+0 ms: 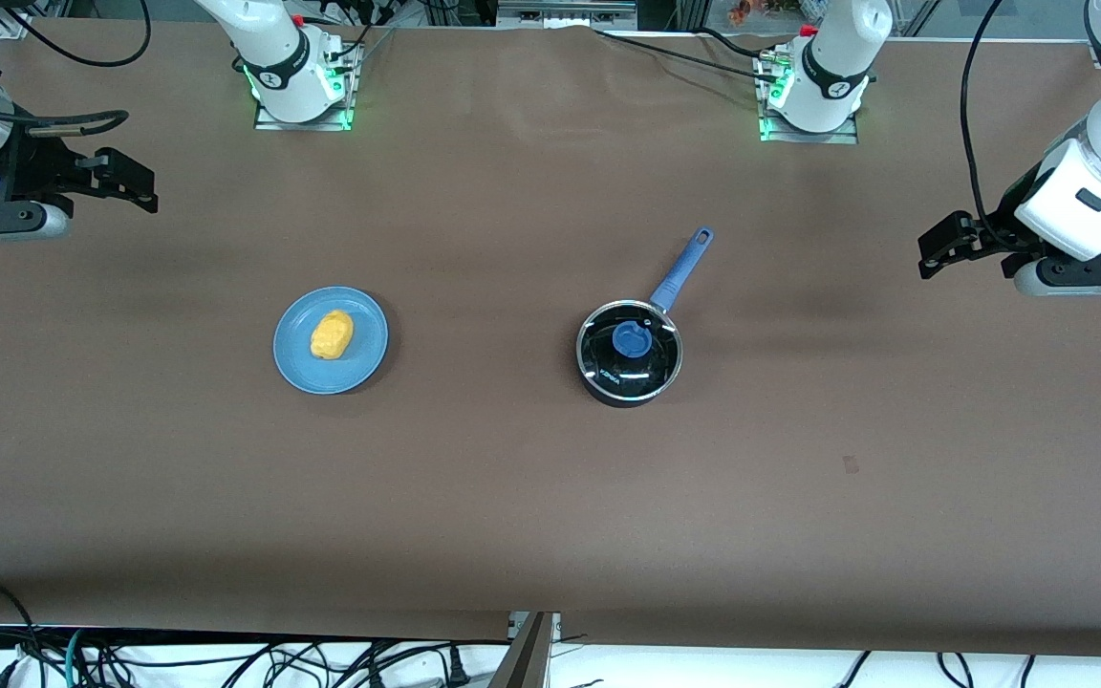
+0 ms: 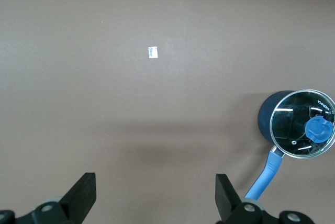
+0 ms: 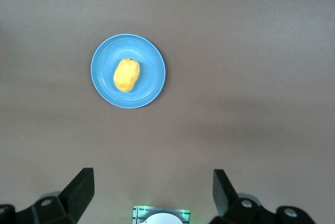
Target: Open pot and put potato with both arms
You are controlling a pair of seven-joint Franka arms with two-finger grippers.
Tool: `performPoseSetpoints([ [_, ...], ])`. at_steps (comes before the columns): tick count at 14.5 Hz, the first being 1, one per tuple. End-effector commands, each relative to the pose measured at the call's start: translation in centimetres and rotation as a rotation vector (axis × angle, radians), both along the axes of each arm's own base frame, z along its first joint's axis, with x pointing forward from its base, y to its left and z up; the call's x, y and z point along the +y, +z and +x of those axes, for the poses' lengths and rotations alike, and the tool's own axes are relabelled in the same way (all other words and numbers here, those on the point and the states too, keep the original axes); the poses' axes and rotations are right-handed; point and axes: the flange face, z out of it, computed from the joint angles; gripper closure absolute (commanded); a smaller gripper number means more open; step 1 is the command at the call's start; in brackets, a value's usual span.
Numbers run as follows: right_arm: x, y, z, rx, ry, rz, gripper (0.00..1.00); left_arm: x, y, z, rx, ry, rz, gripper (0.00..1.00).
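A: Starting nearest the camera, what is sitting on the tabletop (image 1: pixel 550 516)?

B: The pot (image 1: pixel 629 354) is lying toward the left arm's end, with the glass lid (image 1: pixel 630 348) on it and its blue knob (image 1: pixel 631 339) at the centre. Its handle (image 1: pixel 680 269) is pointing away from the camera. The potato (image 1: pixel 332 334) is resting on the plate (image 1: pixel 364 368) toward the right arm's end, well apart from the pot and about level with it.

A: And the hands?

B: Both are hanging high at the table's ends. The left hand (image 1: pixel 935 250) is hovering over bare tabletop at its own end, fingers (image 2: pixel 84 195) spread wide and gripping nothing. The right hand (image 1: pixel 135 182) is doing the same at its end, fingers (image 3: pixel 79 192) also spread and empty.

A: So the step in hand is opening the pot?

B: I am judging so; nothing is being touched yet. The left hand is looking best placed for the lid. It should be coming down straight over the knob, centring it between the fingers, pinching it, and lifting vertically so the pot is not dragged. Meanwhile the right hand could be lining up across the potato's narrow width.
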Motion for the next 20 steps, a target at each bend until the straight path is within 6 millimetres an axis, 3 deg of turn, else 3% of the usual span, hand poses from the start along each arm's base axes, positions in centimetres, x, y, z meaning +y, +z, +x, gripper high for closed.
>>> performPoseSetpoints([
  [1, -0.5, 0.6, 0.1, -0.006, 0.006, 0.006, 0.0, 0.0, 0.3, 0.3, 0.012, -0.024, 0.012, 0.0],
  [16, 1.1, 0.3, 0.3, -0.007, 0.019, 0.008, 0.0, -0.4, -0.7, 0.7, 0.03, -0.031, 0.013, 0.0],
  [20, 1.7, -1.4, 1.1, 0.016, 0.032, 0.012, 0.0, -0.7, -1.6, 0.9, 0.045, -0.031, 0.015, 0.0],
])
